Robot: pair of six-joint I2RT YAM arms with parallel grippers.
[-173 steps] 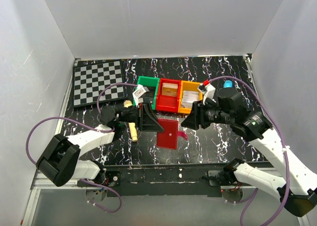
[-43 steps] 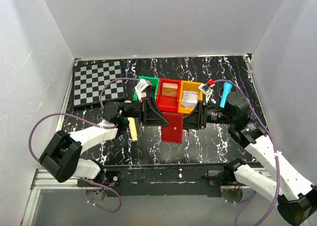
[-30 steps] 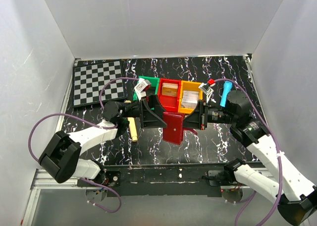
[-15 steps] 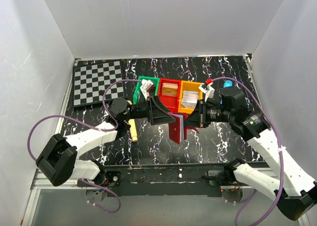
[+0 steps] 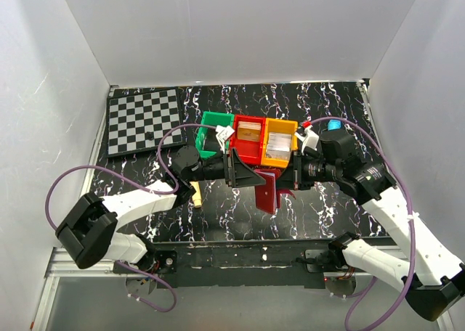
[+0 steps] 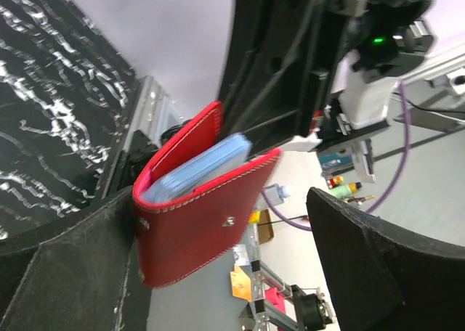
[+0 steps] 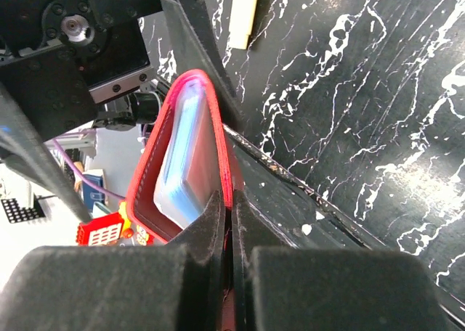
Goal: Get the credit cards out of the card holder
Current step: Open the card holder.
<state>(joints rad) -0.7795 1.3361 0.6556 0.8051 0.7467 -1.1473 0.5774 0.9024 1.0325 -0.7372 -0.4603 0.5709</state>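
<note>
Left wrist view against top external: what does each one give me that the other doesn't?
Only left wrist: a close view of the pale-blue inner layers inside the parted card holder, and of its snap stud. Only top external: the green bin, red bin, orange bin and chessboard. Both: the card holder held up, pinched by the right hand, with the open left hand at it.

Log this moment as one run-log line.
right tool: shut on card holder | left tool: open, straddling it | card holder: held aloft, gaping
</note>
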